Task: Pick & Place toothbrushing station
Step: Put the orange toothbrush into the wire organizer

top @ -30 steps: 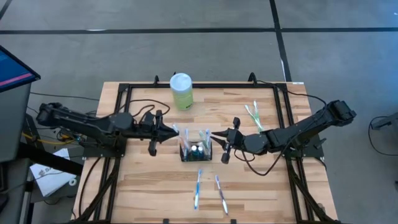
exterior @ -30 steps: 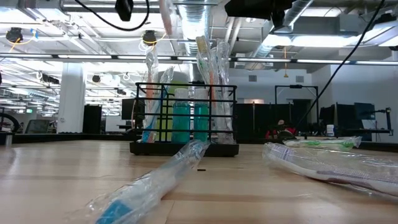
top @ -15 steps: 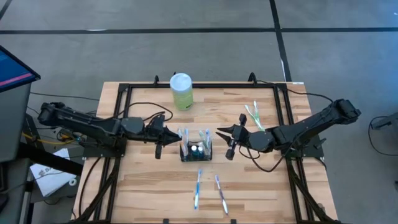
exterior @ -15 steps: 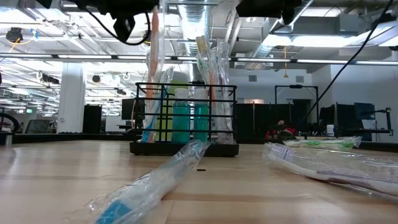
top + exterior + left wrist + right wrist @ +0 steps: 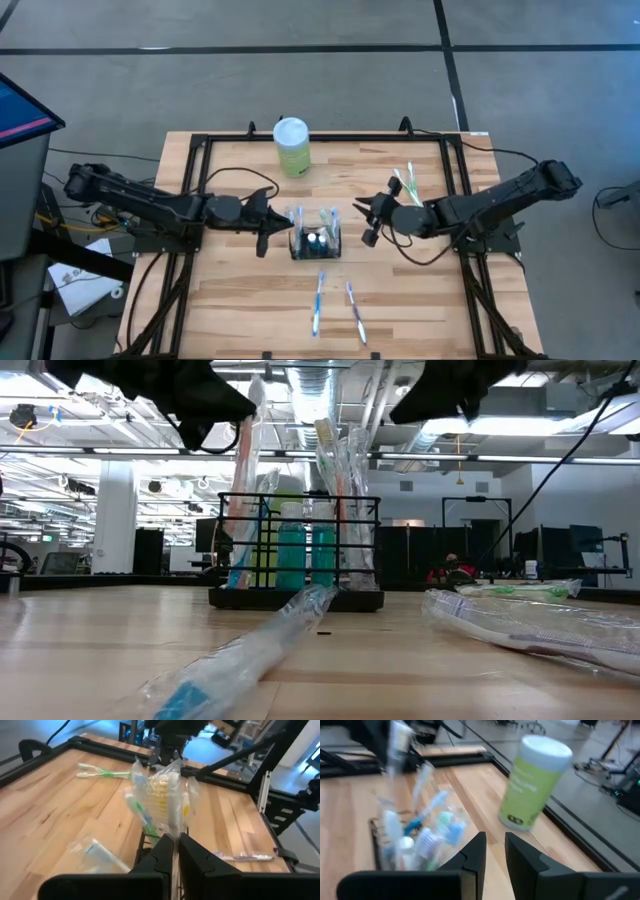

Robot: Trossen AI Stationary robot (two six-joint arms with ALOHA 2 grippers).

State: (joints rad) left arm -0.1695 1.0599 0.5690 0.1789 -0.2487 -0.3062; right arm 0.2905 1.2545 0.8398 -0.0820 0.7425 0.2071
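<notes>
Matt black wire caddy [image 5: 315,243]; pale wood table [image 5: 240,300]; glossy plastic wrappers [image 5: 245,650]

My end effector [image 5: 175,851] at bottom centre of frame, fingers pressed together, tips just below bundle of plastic-wrapped toothbrushes [image 5: 159,795]. Bundle upright at frame centre, yellow and blue-green heads showing through wrap. Black wire edge of toothbrushing station [image 5: 142,841] just left of my fingertips. Green toothbrush [image 5: 100,769] flat on bench [image 5: 55,815], upper left. Wrapped toothbrush [image 5: 98,853] lower left. Another wrapped toothbrush [image 5: 243,855] lower right. Dark arm [image 5: 172,735] at top centre.
</notes>
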